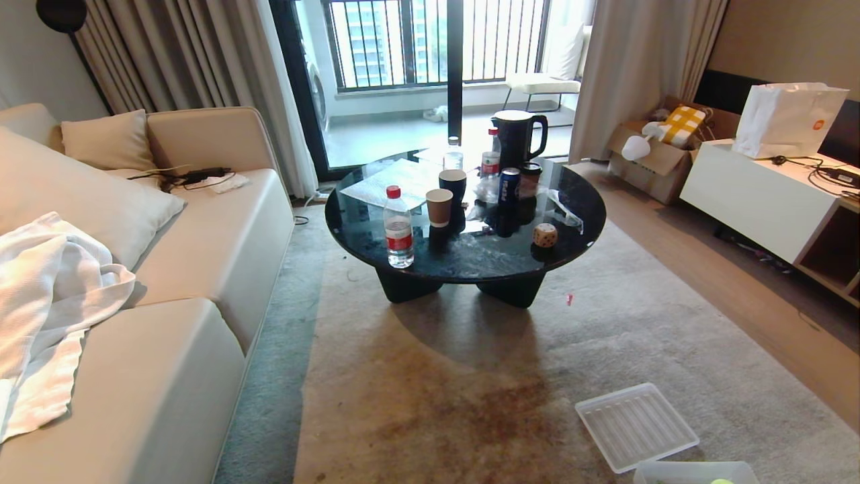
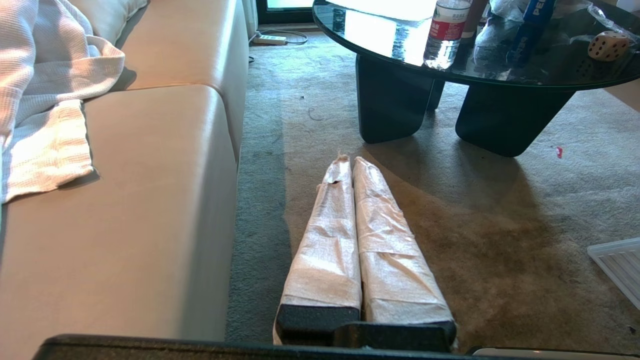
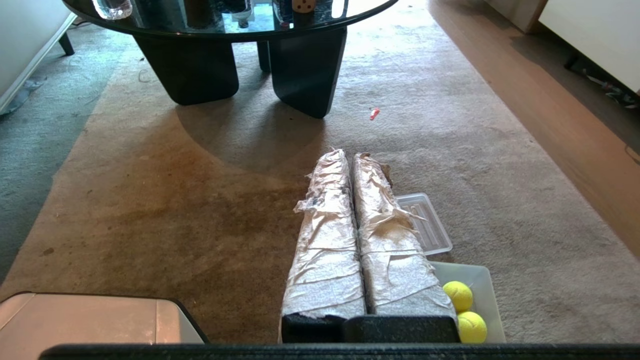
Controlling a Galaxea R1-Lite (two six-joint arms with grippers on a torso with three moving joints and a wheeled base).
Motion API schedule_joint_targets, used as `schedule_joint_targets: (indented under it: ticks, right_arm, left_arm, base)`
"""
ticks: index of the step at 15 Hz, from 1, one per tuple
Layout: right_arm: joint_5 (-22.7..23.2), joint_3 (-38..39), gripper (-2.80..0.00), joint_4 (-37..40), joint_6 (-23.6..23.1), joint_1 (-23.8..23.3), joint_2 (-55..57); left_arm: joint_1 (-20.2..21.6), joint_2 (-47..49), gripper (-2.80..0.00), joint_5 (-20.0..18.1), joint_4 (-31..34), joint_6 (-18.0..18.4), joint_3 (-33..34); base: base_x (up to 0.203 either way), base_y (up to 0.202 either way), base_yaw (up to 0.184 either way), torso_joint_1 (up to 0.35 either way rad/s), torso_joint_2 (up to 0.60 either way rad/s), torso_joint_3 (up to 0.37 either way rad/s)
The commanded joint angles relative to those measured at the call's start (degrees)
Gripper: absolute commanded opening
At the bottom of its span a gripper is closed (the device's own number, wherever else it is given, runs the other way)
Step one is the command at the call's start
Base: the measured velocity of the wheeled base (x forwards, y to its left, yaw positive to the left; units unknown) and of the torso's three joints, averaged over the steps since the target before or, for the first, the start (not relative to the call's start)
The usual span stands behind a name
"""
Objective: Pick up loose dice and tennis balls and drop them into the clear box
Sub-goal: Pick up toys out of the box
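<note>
We see the right gripper (image 3: 349,159), its wrapped fingers pressed together, above the carpet (image 3: 175,200). Under it sits the clear box (image 3: 484,290) with 2 tennis balls (image 3: 457,295) inside, the ribbed lid (image 3: 425,225) just beside. 1 tan die (image 3: 303,5) on the black table (image 3: 250,27).

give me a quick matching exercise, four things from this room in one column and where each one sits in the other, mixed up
Things:
1. tan die
2. tennis balls
3. ribbed lid
4. white blanket

Places:
A. flat on the carpet
B. on the sofa
C. on the round black table
D. inside the clear box

Pairs: 1-C, 2-D, 3-A, 4-B
</note>
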Motion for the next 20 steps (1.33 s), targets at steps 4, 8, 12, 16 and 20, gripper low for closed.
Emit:
schedule_joint_targets:
  ticks: [4, 8, 12, 16, 20]
  right_arm:
    - [0.0, -0.01, -2.8, 0.06, -0.06, 0.02, 0.07]
    - [0.0, 0.08, -2.8, 0.06, 0.64, 0.02, 0.07]
    - [0.0, 0.08, -2.8, -0.02, 0.64, 0.02, -0.01]
    - [0.0, 0.08, -2.8, -0.02, 0.64, 0.02, -0.01]
    - [0.0, 0.08, -2.8, 0.06, 0.55, 0.02, -0.01]
  left_arm:
    - [0.0, -0.02, -2.8, 0.02, 0.02, -0.02, 0.0]
    - [0.0, -0.02, -2.8, 0.02, 0.02, 0.06, 0.0]
    - [0.0, -0.02, -2.8, 0.02, 0.02, -0.02, 0.0]
    - [0.0, -0.02, -2.8, 0.02, 0.02, -0.02, 0.0]
    - [0.0, -0.02, -2.8, 0.02, 0.02, 0.06, 0.0]
  base:
    - [0.0, 0.0, 0.0, 0.0, 0.0, 0.0]
    - [0.0, 0.0, 0.0, 0.0, 0.0, 0.0]
    - [0.0, 0.0, 0.0, 0.0, 0.0, 0.0]
    - [0.0, 0.0, 0.0, 0.0, 0.0, 0.0]
    - [0.051, 0.0, 0.0, 0.001, 0.0, 0.0]
